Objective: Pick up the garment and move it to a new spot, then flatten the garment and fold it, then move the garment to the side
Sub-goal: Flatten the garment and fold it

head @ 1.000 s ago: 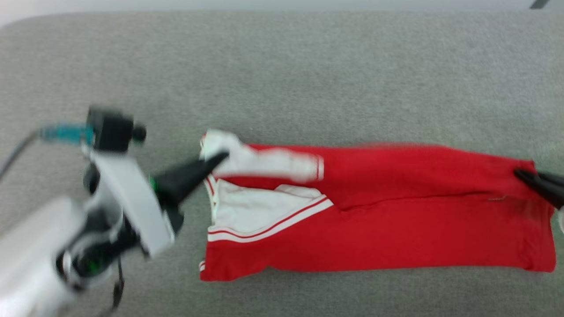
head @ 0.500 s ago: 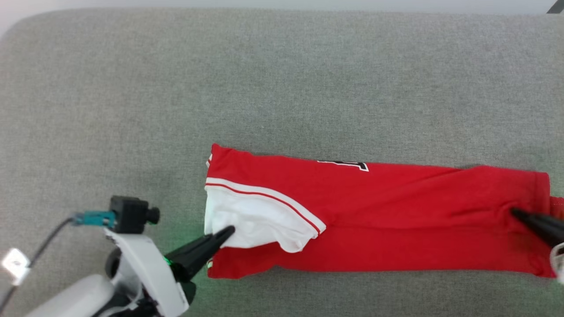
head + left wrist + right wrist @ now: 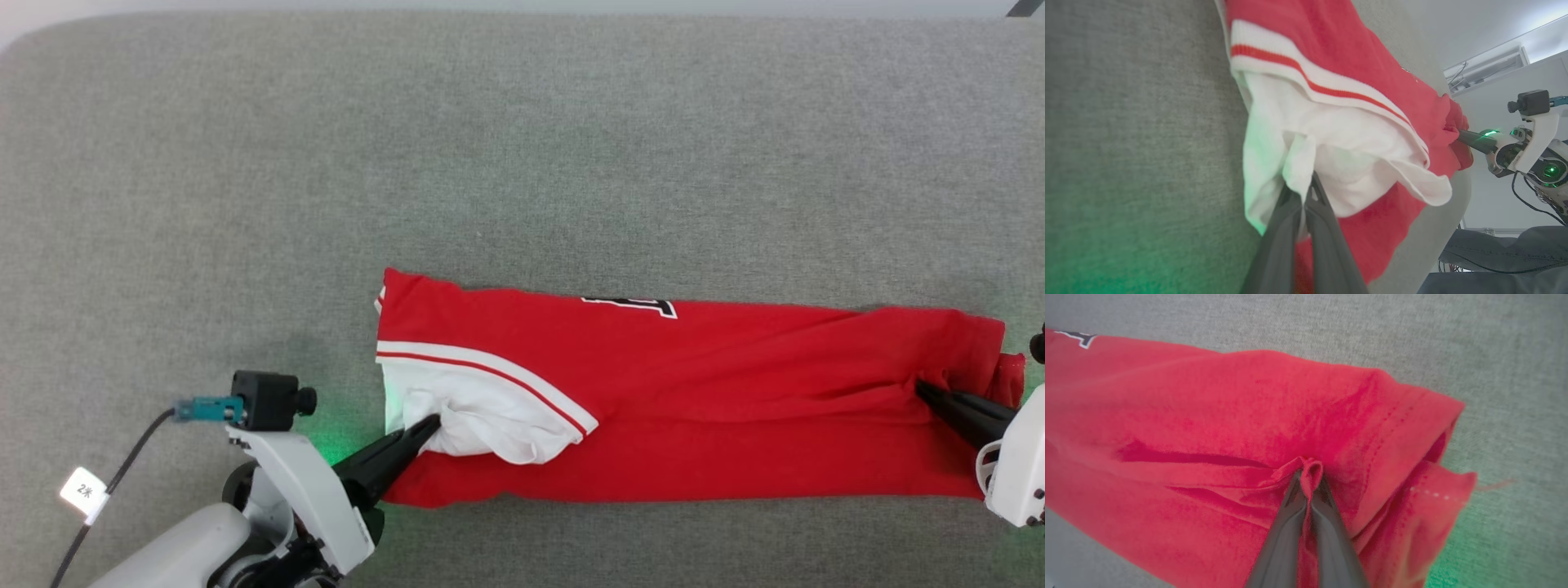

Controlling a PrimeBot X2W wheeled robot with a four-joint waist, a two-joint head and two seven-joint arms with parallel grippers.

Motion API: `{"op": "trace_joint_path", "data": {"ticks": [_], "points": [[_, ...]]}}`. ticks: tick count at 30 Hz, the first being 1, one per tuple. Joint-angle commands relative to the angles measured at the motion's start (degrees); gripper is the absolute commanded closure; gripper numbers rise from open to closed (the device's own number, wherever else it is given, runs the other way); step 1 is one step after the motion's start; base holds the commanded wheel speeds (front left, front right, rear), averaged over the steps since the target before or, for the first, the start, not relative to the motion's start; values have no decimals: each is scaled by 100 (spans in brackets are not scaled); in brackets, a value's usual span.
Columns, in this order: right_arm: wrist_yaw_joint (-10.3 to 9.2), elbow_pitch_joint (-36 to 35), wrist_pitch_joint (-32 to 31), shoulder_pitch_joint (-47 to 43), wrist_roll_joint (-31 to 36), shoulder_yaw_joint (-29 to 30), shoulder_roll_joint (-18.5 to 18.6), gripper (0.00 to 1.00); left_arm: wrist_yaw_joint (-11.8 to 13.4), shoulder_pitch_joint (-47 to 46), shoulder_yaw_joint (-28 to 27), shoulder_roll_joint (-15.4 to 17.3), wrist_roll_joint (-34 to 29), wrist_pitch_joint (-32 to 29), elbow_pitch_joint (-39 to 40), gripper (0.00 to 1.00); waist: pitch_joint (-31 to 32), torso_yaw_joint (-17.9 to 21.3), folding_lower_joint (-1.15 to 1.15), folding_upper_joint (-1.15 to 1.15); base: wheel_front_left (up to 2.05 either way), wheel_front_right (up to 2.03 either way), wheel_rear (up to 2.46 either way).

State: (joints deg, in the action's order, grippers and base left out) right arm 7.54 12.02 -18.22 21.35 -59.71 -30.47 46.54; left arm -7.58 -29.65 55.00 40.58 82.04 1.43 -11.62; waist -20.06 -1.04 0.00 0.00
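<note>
Only a sliver of writing shows on the garment (image 3: 735,392). The lower ends of a black, white-outlined print (image 3: 629,305) peek out at its far fold, too cut off to read. The right wrist view catches the same scrap at its upper left. A small white tag (image 3: 84,491) on the cable by the left arm carries a "2" and a second mark I cannot make out.

The garment lies folded into a long red band across the near half of the grey table (image 3: 522,163), running left to right. Its white sleeve (image 3: 490,412), edged with red-white trim (image 3: 490,366), sits on top at the left end. The left hand (image 3: 429,423) is closed on a bunched bit of that sleeve, its fingers together around the cloth. The right hand (image 3: 927,388) is pinched tight on a red pleat near the hemmed right end, where loose layers stick out.

Bare table stretches wide beyond the garment and to its left, and the table's rounded far left corner shows at the top of the head view. The garment's right end lies close to that view's right border, where the right arm is cut off. In the left wrist view, dark bluish cloth (image 3: 1494,253) at the lower right is hard to identify.
</note>
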Motion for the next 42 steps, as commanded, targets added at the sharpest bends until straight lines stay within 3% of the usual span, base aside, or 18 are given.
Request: {"op": "trace_joint_path", "data": {"ticks": [1,3,4,5,6,11,14,19,23,31,37,42], "points": [[-10,68,-19,-42,53,-163,-135,100,29,5,51,-30,-49,12,-113,100,30,11,0,0,0,0,0],[-10,22,58,-26,51,-171,-109,56,24,-10,50,-1,-99,113,-14,75,82,24,0,0,0,0,0],[-9,-27,77,-36,-5,-161,-100,23,23,-14,48,45,-153,176,40,53,111,35,0,0,0,0,0],[-7,-89,86,-64,-51,-159,-66,0,21,4,30,74,-168,248,102,10,146,38,0,0,0,0,0],[-7,-162,110,-91,-80,-130,-5,0,20,25,7,99,-164,311,199,0,180,32,0,0,0,0,0],[-8,-515,181,-273,-281,148,287,0,18,188,-120,217,-224,705,664,0,308,-20,0,0,0,0,0],[-8,-663,123,-488,-473,361,470,0,202,270,-235,228,-366,1009,840,0,358,-107,0,0,0,0,0],[-8,-552,-97,-810,-869,716,628,0,732,515,-550,-64,-798,1328,858,0,399,-296,0,0,0,0,0],[-8,-307,-234,-1011,-1042,940,751,0,883,790,-1015,-498,-1175,1373,686,0,374,-488,0,0,0,0,0],[-8,101,-473,-1337,-1282,1372,881,0,891,1422,-2437,-1454,-2912,1374,375,0,308,-774,0,0,0,0,0],[-9,265,-893,-1453,-1267,1587,947,0,810,1633,-3190,-1958,-4313,1375,342,0,298,-837,0,0,0,0,0],[-9,187,-1386,-1459,-1154,1556,786,0,942,1722,-3671,-2251,-5391,1376,318,0,295,-817,0,0,0,0,0]]}}
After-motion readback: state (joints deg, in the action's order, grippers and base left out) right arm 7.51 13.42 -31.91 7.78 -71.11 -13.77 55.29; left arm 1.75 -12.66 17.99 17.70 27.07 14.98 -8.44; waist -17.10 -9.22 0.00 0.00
